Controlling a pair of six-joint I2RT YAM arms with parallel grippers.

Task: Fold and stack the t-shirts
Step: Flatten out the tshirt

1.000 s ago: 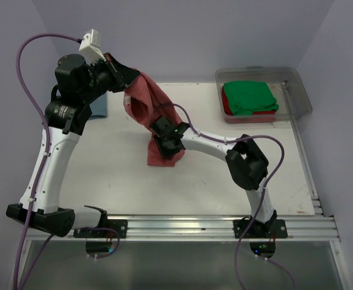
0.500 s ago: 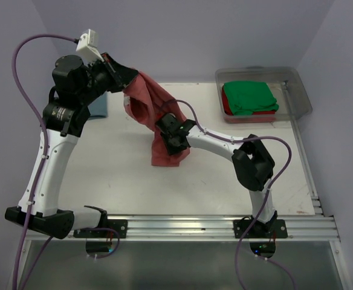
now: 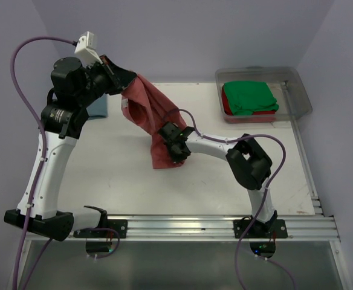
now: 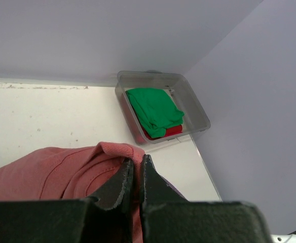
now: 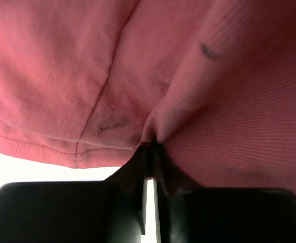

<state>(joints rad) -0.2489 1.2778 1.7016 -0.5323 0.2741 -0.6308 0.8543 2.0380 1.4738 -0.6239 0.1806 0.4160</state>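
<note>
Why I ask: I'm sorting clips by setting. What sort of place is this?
Probably a robot lab cell: left arm and right arm bolted to a rail, white table, plain walls close around.

The left arm (image 3: 51, 158) now leans a little farther from the bin (image 3: 304, 96) than a second ago, carrying the left gripper (image 3: 123, 77) and its pinched edge of the salmon shirt (image 3: 146, 99) with it. The right gripper (image 3: 173, 145), clamped on a lower fold, has shifted slightly toward the bin. The cloth between them is drawn out a touch wider, and its hanging lower edge has shifted slightly toward the bin.
</note>
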